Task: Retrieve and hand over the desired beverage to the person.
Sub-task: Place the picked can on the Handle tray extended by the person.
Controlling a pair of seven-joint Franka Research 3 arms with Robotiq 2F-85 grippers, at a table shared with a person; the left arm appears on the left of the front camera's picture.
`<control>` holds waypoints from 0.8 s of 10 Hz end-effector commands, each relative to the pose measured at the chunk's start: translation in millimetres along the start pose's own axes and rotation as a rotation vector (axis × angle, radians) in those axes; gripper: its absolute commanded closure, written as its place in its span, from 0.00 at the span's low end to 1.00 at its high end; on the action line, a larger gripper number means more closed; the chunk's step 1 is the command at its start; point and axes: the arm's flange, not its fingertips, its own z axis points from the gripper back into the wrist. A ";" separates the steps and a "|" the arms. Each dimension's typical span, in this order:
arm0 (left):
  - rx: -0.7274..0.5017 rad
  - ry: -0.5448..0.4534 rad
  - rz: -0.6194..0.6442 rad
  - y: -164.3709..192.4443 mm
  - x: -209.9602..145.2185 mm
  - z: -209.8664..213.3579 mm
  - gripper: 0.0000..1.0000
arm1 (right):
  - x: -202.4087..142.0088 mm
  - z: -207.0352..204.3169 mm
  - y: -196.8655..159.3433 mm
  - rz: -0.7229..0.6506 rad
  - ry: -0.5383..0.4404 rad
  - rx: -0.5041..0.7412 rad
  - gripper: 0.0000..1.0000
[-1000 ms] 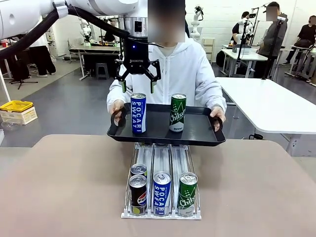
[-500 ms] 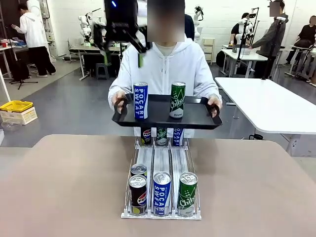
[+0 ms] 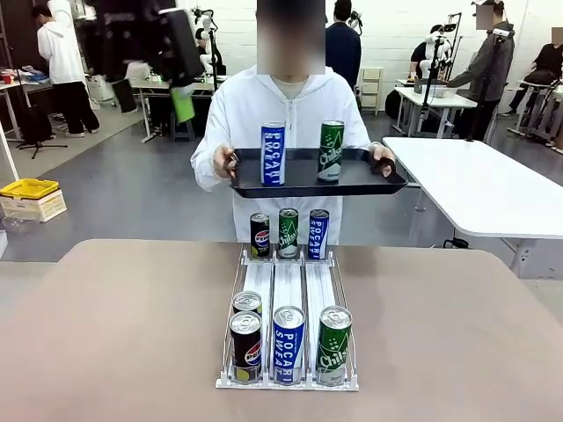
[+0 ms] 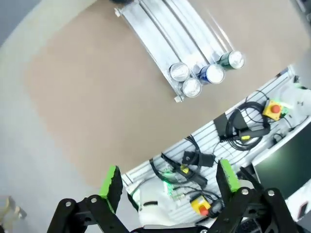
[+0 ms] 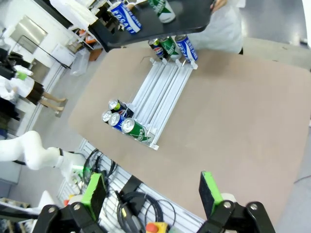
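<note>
The person point(image 3: 290, 114) in a white hooded jacket stands at the far side and holds a black tray point(image 3: 352, 183) at chest height. On it stand a blue Pocari Sweat can point(image 3: 273, 154) and a green can point(image 3: 331, 151). My left gripper point(image 3: 179, 83) is a blurred dark shape up left of the tray, apart from it. In the left wrist view it point(image 4: 170, 182) is open and empty, high above the table. My right gripper point(image 5: 152, 190) is also open and empty, high over the table's near side, with the tray point(image 5: 184, 17) far ahead.
A white can rack point(image 3: 288, 286) lies mid-table. A Pepsi point(image 3: 245, 347), Pocari point(image 3: 288, 343) and green can point(image 3: 333, 345) sit at its near end, and three cans point(image 3: 288, 233) at the far end. A white table point(image 3: 475, 185) stands to the right. Cables and a stop button point(image 4: 274, 109) lie below the table edge.
My left gripper has risen from above the blue can on the tray and swung up and left. The person has lifted the tray, uncovering the rack's far cans.
</note>
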 end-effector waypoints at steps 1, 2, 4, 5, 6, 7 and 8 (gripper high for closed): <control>-0.032 -0.094 -0.050 14.2 -38.0 -13.8 0.00 | 1.5 -0.3 -0.6 0.013 -0.007 0.024 0.00; -0.029 -0.099 -0.039 21.0 -36.7 -11.6 0.00 | 1.5 -0.3 -0.6 0.013 -0.007 0.024 0.00; -0.118 -0.050 0.050 35.1 -15.7 -18.6 0.00 | 1.5 -0.3 -0.6 0.013 -0.007 0.024 0.00; -0.009 -0.083 -0.021 19.0 -37.4 -4.4 0.00 | 1.5 -0.3 -0.6 0.013 -0.007 0.024 0.00; -0.009 -0.083 -0.021 19.0 -37.4 -4.4 0.00 | 1.5 -0.3 -0.6 0.013 -0.007 0.024 0.00; -0.009 -0.083 -0.021 19.0 -37.4 -4.4 0.00 | 1.5 -0.3 -0.6 0.013 -0.007 0.024 0.00; -0.009 -0.083 -0.021 19.0 -37.4 -4.4 0.00 | 1.5 -0.3 -0.6 0.013 -0.007 0.024 0.00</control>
